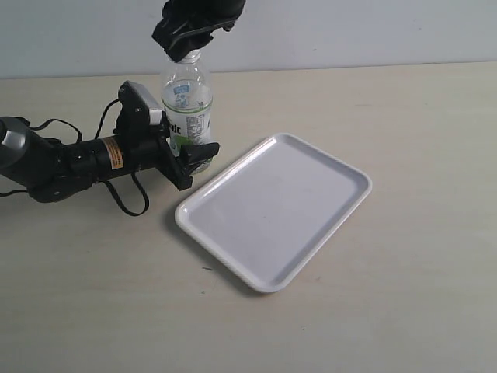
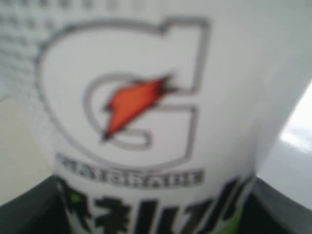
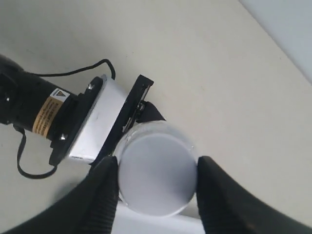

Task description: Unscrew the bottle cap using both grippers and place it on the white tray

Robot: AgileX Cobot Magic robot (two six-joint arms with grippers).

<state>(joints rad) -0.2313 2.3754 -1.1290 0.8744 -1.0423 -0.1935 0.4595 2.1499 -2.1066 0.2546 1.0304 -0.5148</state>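
The clear bottle (image 1: 186, 101) with its white, blue and green label stands upright on the table, left of the white tray (image 1: 279, 210). My left gripper (image 1: 190, 155) comes in from the left and is shut on the bottle's lower body. In the left wrist view the label (image 2: 146, 122) fills the frame, with dark fingers (image 2: 29, 209) at the edges. My right gripper (image 1: 186, 47) comes down from above over the bottle's top. In the right wrist view its two black ribbed fingers (image 3: 105, 195) press on either side of the round white bottle cap (image 3: 156, 175). In the exterior view the cap is hidden.
The left arm (image 1: 70, 159) with its orange label and looping black cables lies across the table to the left of the bottle. The tray lies at an angle right of the bottle with nothing on it. A pale wall (image 1: 349, 31) runs behind the table.
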